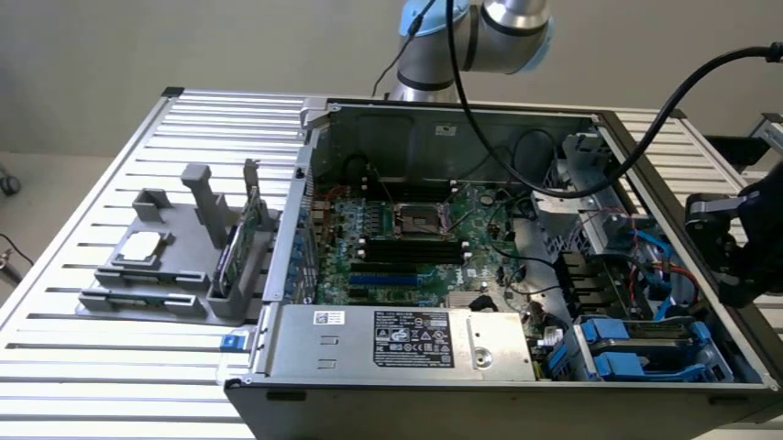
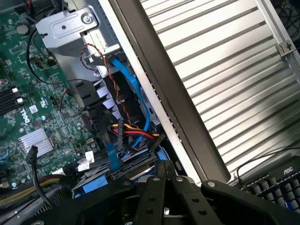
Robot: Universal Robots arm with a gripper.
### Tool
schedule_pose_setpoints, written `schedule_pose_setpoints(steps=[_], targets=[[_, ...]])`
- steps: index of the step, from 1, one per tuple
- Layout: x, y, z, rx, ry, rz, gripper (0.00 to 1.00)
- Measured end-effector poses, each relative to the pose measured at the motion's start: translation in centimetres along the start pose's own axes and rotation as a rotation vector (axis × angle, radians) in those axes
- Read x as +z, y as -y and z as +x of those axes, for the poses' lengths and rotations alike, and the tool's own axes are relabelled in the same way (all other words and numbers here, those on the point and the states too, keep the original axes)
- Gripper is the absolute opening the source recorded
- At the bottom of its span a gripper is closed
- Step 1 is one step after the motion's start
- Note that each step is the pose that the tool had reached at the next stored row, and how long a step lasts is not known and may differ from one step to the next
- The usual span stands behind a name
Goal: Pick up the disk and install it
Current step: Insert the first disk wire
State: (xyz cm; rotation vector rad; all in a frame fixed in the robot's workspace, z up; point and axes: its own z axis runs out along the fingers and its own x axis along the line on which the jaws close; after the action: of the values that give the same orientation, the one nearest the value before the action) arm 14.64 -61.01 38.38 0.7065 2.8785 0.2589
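The disk [image 1: 661, 335] lies in the drive bay at the near corner of the open computer case [image 1: 490, 117], on the exterior view's right. Its blue carrier frames a grey face. In the wrist view the disk [image 2: 133, 165] shows as a dark slab with blue edges under a bundle of cables, and how deep it sits in the bay I cannot tell. My black gripper [image 1: 734, 266] hangs just outside the case's wall on the exterior view's right, above the bay. Seen from the wrist, the gripper [image 2: 166, 171] is shut with nothing between its fingers.
Blue data cables [image 2: 136, 89] and red and yellow power wires [image 2: 136, 133] cross above the bay. The motherboard [image 1: 404, 229] and power supply [image 1: 416, 339] fill the case. A grey tray [image 1: 183, 275] with a silver chip [image 1: 141, 246] and cards stands at the left. A keyboard [image 2: 276, 183] lies beyond the slatted table [image 2: 225, 70].
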Motion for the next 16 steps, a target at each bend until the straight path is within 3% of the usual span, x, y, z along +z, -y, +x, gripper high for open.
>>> schedule_pose_setpoints(steps=[2,3,4,7,13,16], targets=[[0.01,-0.01,-0.01,0.006,-0.0133,-0.0247,0.11],[0.01,-0.01,-0.02,0.009,-0.0188,-0.0343,0.11],[0.02,-0.01,-0.01,0.013,-0.0219,-0.0387,0.11],[0.09,0.0,-0.01,0.035,-0.0214,-0.0394,0.11],[0.49,0.09,0.04,0.116,-0.0055,-0.0304,0.11],[0.75,0.19,0.06,0.137,-0.0068,-0.0243,0.11]])
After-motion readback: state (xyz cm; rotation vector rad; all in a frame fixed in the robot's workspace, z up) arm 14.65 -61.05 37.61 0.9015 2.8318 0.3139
